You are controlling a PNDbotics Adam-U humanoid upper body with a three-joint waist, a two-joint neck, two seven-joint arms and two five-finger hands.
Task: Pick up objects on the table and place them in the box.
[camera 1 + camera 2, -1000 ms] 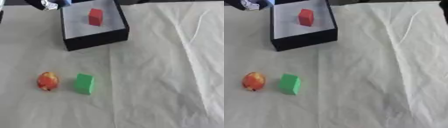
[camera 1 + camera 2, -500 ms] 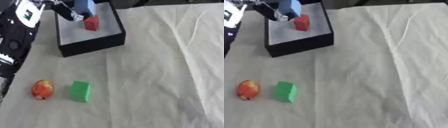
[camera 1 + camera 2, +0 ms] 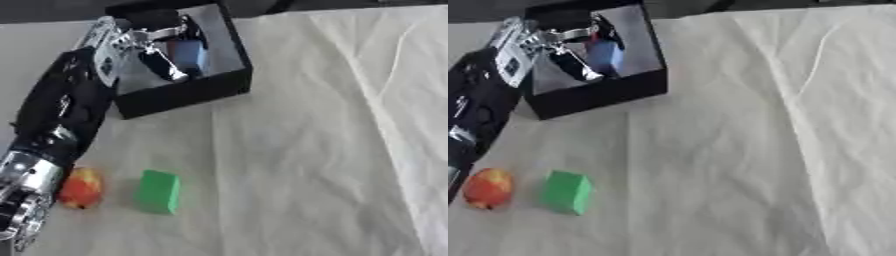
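My left hand [image 3: 140,42] hangs over the black box [image 3: 188,92] at the upper left, its fingers curled round a blue block [image 3: 189,55] held just above the box's pale floor. The left arm [image 3: 61,115] runs down from there to the lower left corner. The hand and the blue block cover the spot where the red block lay in the box. On the cloth at the lower left sit a green block [image 3: 159,191] and, to its left beside the forearm, a red-orange round fruit [image 3: 80,187]. My right hand shows in no view.
A creased white cloth [image 3: 745,150] covers the table, with a long fold running down its right side. A dark strip [image 3: 710,6] marks the far edge behind the box.
My left hand has carried the blue block from the box's far left corner to over its inside, and the arm now fills the left side. The camera has shifted too.
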